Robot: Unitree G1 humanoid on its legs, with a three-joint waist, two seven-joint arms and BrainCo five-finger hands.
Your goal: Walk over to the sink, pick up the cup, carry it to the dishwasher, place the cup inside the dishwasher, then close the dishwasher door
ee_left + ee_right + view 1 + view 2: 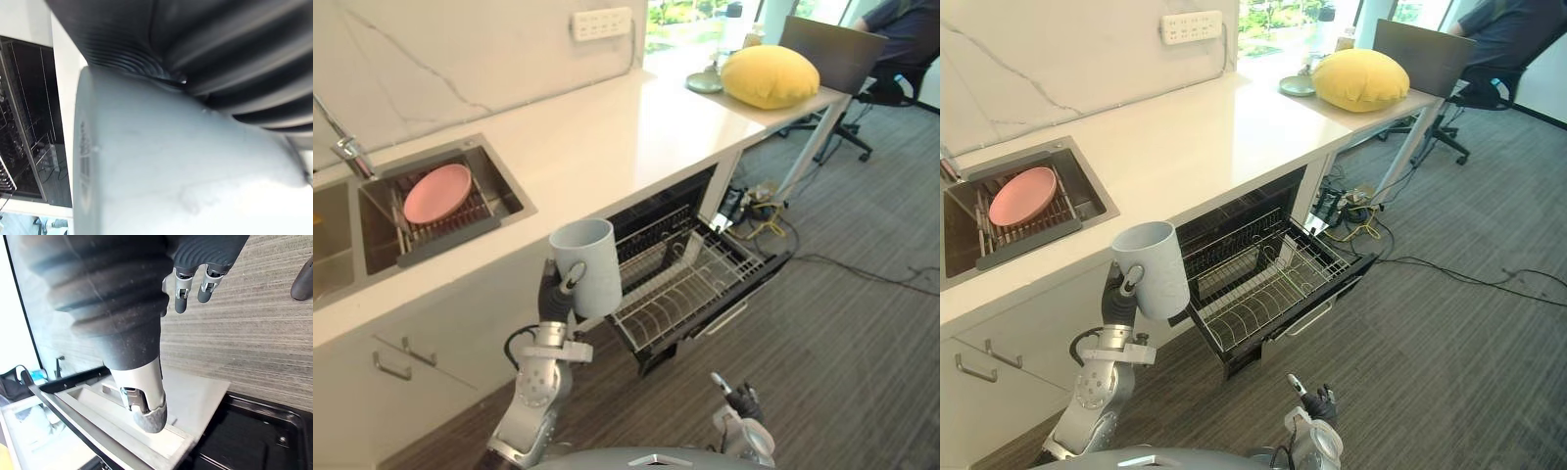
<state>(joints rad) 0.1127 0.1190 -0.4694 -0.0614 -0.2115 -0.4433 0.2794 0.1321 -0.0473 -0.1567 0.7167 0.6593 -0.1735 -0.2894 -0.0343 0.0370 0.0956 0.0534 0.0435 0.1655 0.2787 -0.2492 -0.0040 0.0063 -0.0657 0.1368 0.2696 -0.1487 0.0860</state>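
The pulled-out rack [697, 257] is open from above across its near and right parts. Rows of upright wire tines [651, 323] stand in its near-left section. The counter [607, 147] edge overhangs the rack's far end and limits headroom there. The cup [589, 262], gripped by the left hand [555, 294], hangs just left of the rack. The carpet floor [842, 362] right of the rack is free; cables [759, 211] lie far right.

- Left hand [555, 297]: raised at near left, fingers wrapped round cup [588, 262].
- Cup: upright, mouth up, in front of counter [607, 137] edge.
- Dishwasher [658, 208]: open under counter, just right of cup; wire rack [677, 284] drawn out.
- Sink [509, 196]: far left, pink plate [437, 192] lying in it.
- Yellow cushion [770, 75]: on counter, far right end.
- Right hand [741, 399]: low, near right.
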